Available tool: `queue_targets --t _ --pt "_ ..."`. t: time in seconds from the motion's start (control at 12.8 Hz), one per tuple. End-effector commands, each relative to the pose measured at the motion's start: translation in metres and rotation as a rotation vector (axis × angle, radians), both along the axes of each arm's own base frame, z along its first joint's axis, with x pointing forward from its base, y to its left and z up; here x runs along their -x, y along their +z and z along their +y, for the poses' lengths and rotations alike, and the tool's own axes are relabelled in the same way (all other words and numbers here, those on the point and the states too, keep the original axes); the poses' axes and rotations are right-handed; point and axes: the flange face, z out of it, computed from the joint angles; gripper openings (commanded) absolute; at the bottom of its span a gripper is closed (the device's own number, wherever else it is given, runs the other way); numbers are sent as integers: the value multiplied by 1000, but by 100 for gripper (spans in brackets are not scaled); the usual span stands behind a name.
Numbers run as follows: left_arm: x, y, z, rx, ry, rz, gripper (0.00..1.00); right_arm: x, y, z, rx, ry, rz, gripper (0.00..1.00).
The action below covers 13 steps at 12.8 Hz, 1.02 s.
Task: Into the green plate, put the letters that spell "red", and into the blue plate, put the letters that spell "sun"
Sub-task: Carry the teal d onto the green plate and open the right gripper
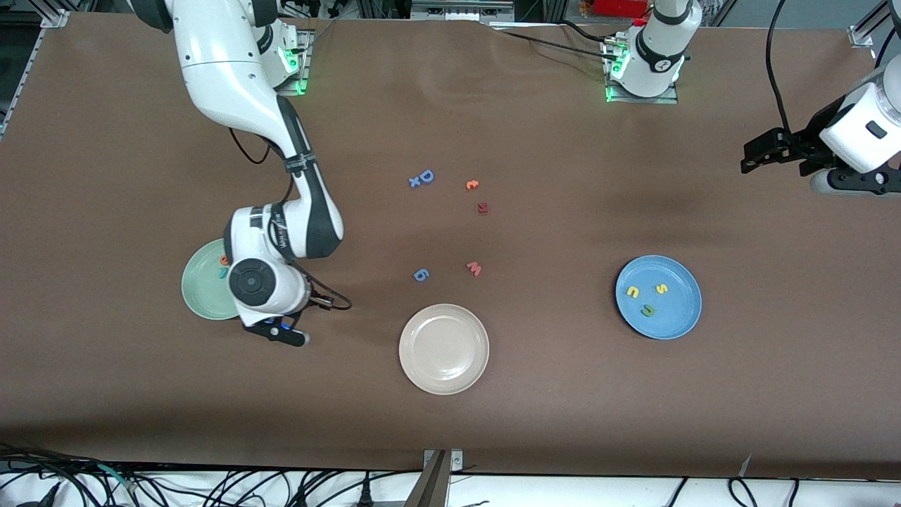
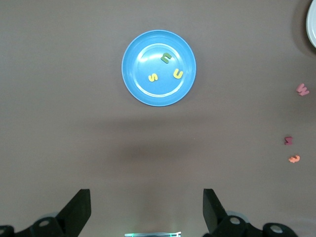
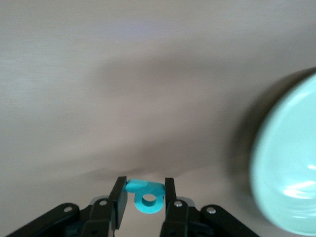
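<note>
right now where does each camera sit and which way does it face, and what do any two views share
Front view: high across the table, facing both arm bases; shows the right gripper beside the green plate and the waiting left gripper.
Left wrist view: on the left wrist, looking down at the blue plate; its open fingers show.
Right wrist view: on the right wrist, fingers shut on the teal "d".
Shared: blue plate with "sun" letters, front and left wrist.

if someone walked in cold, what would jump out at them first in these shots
Probably the right gripper shut on a teal letter, beside the green plate at the right arm's end of the table. Next, the blue plate toward the left arm's end, with yellow and green letters in it, while the left gripper waits open.
</note>
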Motion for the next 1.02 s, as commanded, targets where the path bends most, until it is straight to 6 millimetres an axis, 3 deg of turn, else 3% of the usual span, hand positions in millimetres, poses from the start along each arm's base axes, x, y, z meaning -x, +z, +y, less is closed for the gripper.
queue_targets --t 0.0,0.23,0.39,0.63,0.7,0.78,0.94 --pt "2 7 -18 -29 -43 -3 100 -1 17 -41 30 63 75 26" --pt "-1 12 -39 -33 -84 -50 100 -2 38 -98 33 204 161 26" --pt "-8 16 -29 -31 -66 -100 100 0 38 -131 18 246 202 26" --pt "-12 16 -26 -82 -74 -130 100 0 28 -161 3 237 225 30" --pt "-10 16 -27 -84 -76 -123 100 0 27 -168 -1 225 227 42" --pt "-9 16 -26 -85 -75 -116 100 0 27 -169 -2 211 223 71" --pt "-8 16 -27 -86 -74 -107 100 -1 28 -167 -31 199 213 99"
